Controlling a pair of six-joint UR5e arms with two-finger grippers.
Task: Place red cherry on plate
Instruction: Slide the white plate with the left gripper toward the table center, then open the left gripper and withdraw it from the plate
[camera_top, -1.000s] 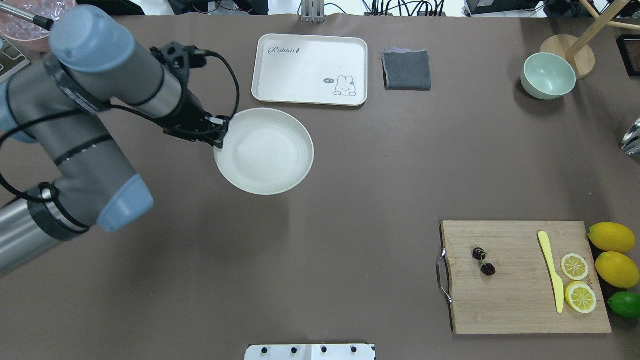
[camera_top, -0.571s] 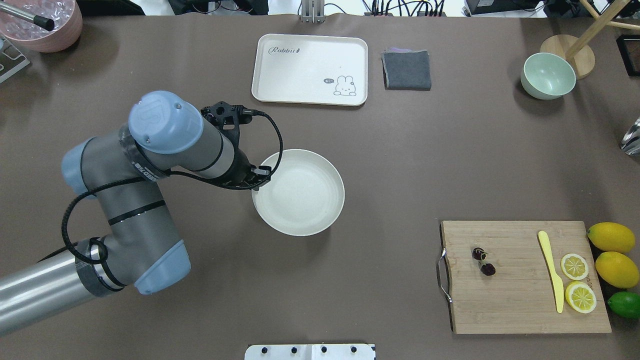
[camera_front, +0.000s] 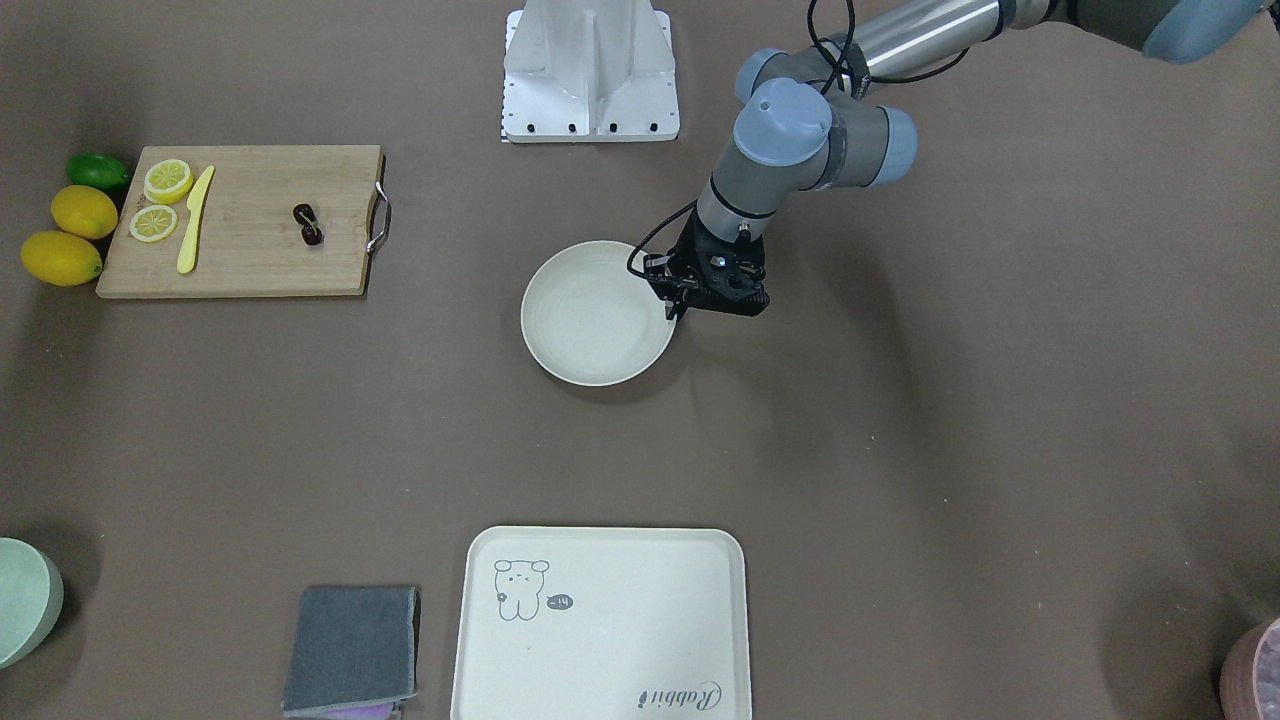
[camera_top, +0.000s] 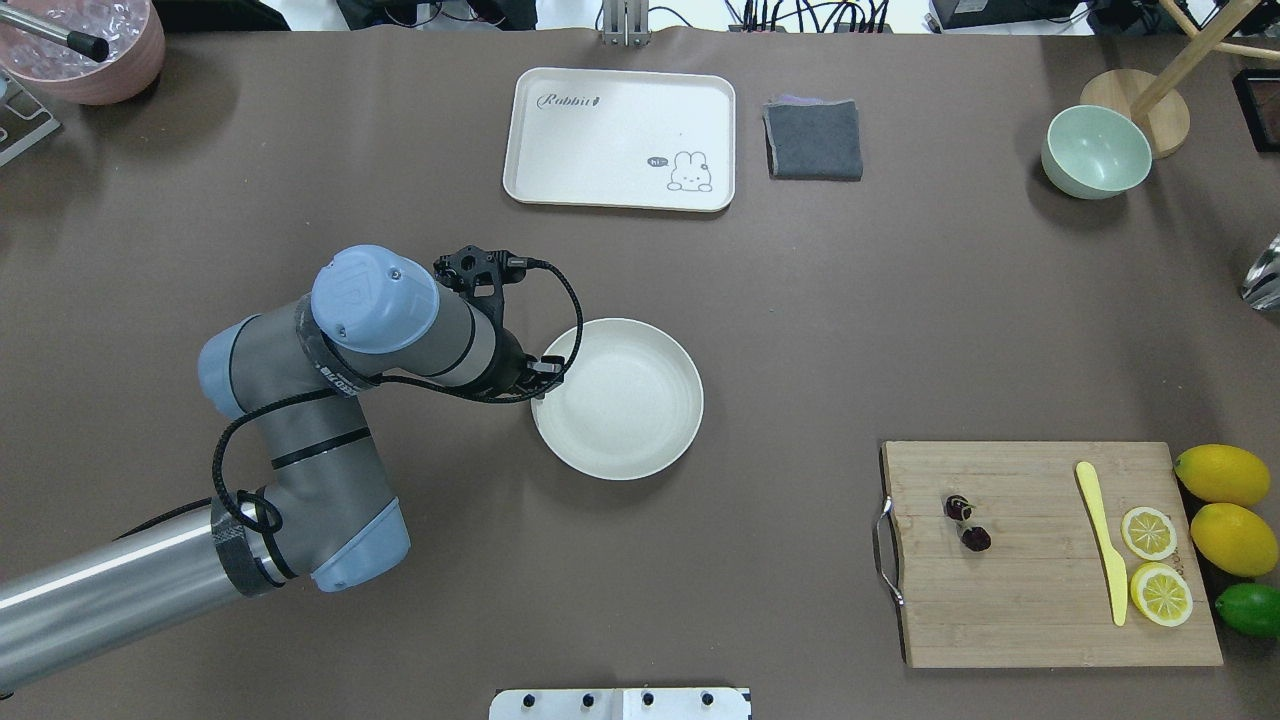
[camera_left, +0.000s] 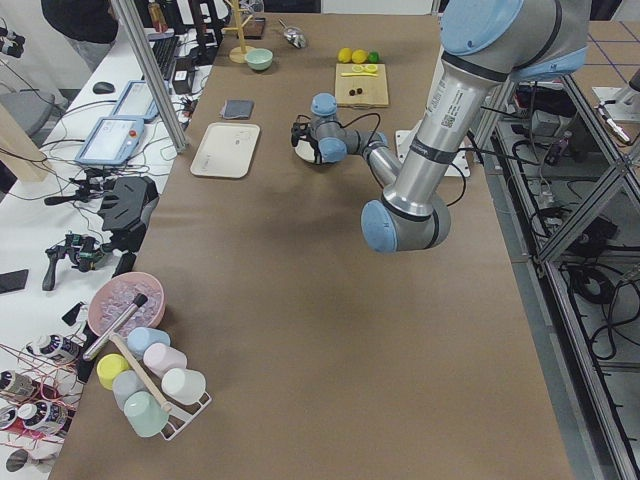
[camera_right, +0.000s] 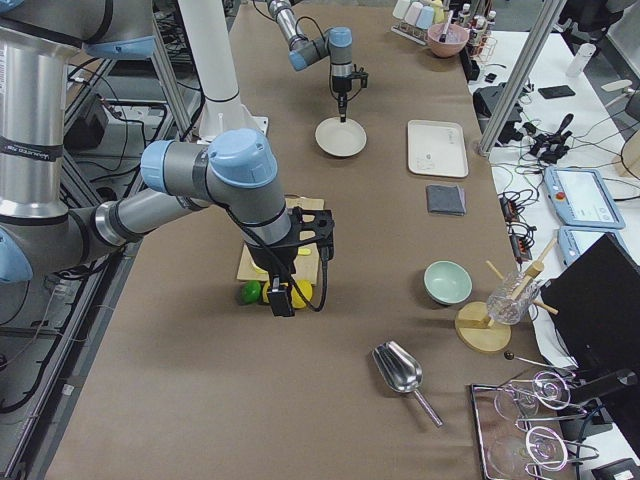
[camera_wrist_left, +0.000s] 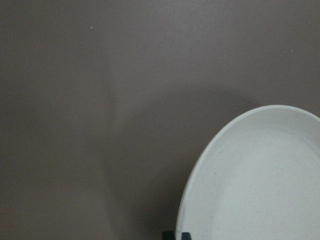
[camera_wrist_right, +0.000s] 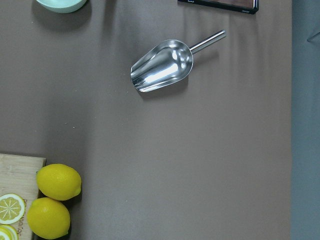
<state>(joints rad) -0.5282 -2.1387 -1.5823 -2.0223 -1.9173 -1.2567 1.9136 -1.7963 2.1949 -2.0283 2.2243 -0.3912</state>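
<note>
Overhead, the plate (camera_top: 640, 420) sits near the middle of the bench (camera_top: 800, 330). The left gripper (camera_top: 541, 368) is pinched on its rim at about 9 o'clock. In the left wrist view, that rim curves down to the dark fingertips (camera_wrist_left: 170, 235) at the bottom edge. Whether the plate rests on the bench or hangs just above it, I cannot tell. The red cherry (camera_top: 967, 522) lies on the cutting board (camera_top: 1040, 600), at roughly 4 o'clock from the plate and well apart from it, toward the board's metal-handled end. At 3 o'clock from the cherry a yellow knife (camera_top: 1104, 545) lies on the board, with two lemon slices (camera_top: 1148, 532) just beside it. Two lemons (camera_top: 1222, 474) and a lime (camera_top: 1250, 608) sit against the board's far edge. A rabbit tray (camera_top: 620, 110) lies at 12 o'clock from the plate. The right gripper (camera_right: 281, 300) shows only from the side, hanging over the lemons, and I cannot tell whether it is spread or closed. Its wrist camera looks down on a metal scoop (camera_wrist_right: 162, 65).
</note>
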